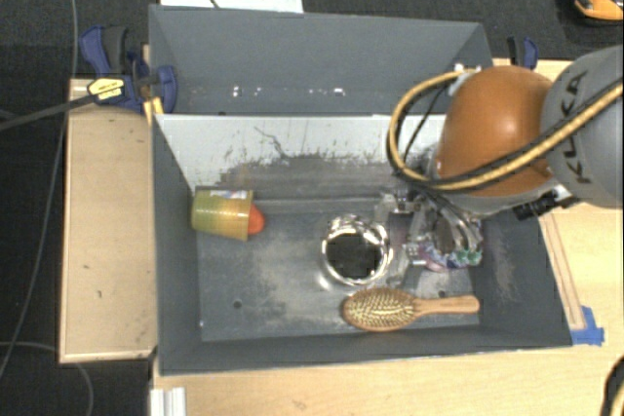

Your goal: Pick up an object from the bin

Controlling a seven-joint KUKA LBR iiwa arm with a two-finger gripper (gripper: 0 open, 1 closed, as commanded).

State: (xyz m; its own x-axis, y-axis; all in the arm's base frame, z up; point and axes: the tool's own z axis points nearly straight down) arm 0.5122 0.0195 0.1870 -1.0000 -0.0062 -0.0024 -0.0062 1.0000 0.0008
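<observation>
My gripper (429,231) is low in the right half of the bin, under the arm's orange cover. Just left of it lies a shiny round metal thing with a dark middle (353,253). A small purple and green thing (452,256) lies right at the gripper's lower edge; whether it is gripped cannot be made out. In front of the gripper a wooden hairbrush (402,309) lies flat, its oval head to the left and its handle pointing right.
A yellow-green cup with an orange end (226,213) lies on its side at the left of the bin, near the back wall. The arm and its yellow and black cables cover the bin's right back corner.
</observation>
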